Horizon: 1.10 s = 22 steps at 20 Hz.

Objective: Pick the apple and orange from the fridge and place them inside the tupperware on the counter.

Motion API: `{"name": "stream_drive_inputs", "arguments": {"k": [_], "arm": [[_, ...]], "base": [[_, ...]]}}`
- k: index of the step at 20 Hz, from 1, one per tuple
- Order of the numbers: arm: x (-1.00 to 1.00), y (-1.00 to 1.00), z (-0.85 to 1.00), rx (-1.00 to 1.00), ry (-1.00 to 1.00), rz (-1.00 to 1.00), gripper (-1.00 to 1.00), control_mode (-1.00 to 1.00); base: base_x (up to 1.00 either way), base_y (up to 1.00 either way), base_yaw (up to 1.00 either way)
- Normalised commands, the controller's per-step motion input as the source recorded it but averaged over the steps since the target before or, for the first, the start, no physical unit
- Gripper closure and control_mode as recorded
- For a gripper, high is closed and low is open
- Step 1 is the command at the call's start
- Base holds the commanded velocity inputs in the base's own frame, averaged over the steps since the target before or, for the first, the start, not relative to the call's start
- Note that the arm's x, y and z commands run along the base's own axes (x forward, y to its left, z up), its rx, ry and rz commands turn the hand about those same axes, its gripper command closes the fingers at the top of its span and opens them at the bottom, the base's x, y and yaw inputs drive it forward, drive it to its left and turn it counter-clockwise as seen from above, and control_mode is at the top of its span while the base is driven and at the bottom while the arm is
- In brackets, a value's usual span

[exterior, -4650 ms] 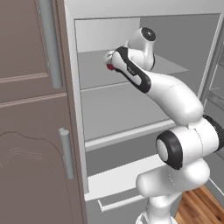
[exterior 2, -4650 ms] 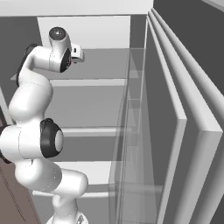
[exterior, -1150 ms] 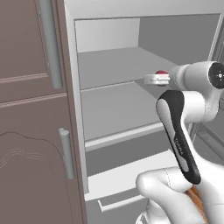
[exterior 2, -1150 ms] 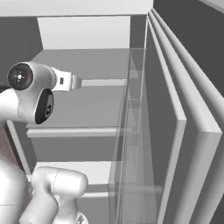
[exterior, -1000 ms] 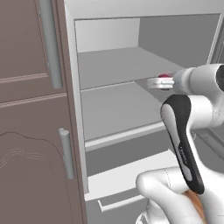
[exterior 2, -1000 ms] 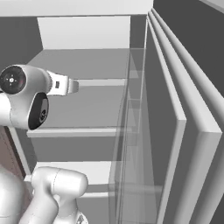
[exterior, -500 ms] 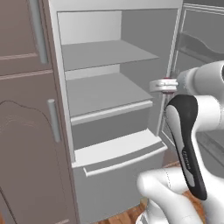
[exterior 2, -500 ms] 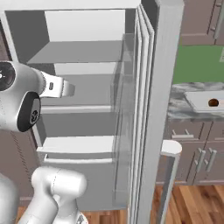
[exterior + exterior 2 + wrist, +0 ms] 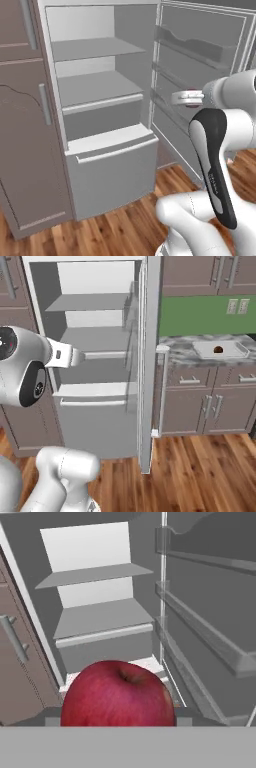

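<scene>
My gripper (image 9: 186,98) is shut on the glossy red apple (image 9: 117,694), held in the air in front of the open fridge (image 9: 100,90), level with its lower shelf. In the hand view the apple sits low in the middle, with the fridge shelves behind it. In the right base view the gripper (image 9: 79,357) points toward the fridge (image 9: 95,331). Far right, the white tupperware (image 9: 235,351) rests on the marbled counter (image 9: 180,346). A small dark orange-brown ball, the orange (image 9: 218,349), lies inside it.
The open fridge door (image 9: 150,356), edge-on, stands between the arm and the counter; its racks (image 9: 200,50) face the arm. Brown cabinets (image 9: 20,125) flank the fridge on the left. Wood floor (image 9: 200,466) spreads in front of the counter cabinets.
The gripper came out of the fridge with the apple. The base has backed away and turned, so both base views shifted and the counter with the tupperware came into sight.
</scene>
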Motion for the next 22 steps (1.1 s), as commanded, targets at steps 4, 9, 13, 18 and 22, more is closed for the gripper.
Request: {"name": "stream_drive_inputs", "arguments": {"k": [4, 9, 13, 18, 22], "arm": [[0.00, 0.00, 0.00, 0.00, 0.00, 0.00, 1.00, 1.00], [0.00, 0.00, 0.00, 0.00, 0.00, 0.00, 1.00, 1.00], [0.00, 0.00, 0.00, 0.00, 0.00, 0.00, 1.00, 1.00], [0.00, 0.00, 0.00, 0.00, 0.00, 0.00, 1.00, 1.00], [0.00, 0.00, 0.00, 0.00, 0.00, 0.00, 1.00, 1.00]], "base": [[-1.00, -0.32, -0.05], [-0.62, -0.77, -0.12], [-0.08, -0.99, -0.14], [0.00, -1.00, -0.10], [0.00, -1.00, -0.09]]}}
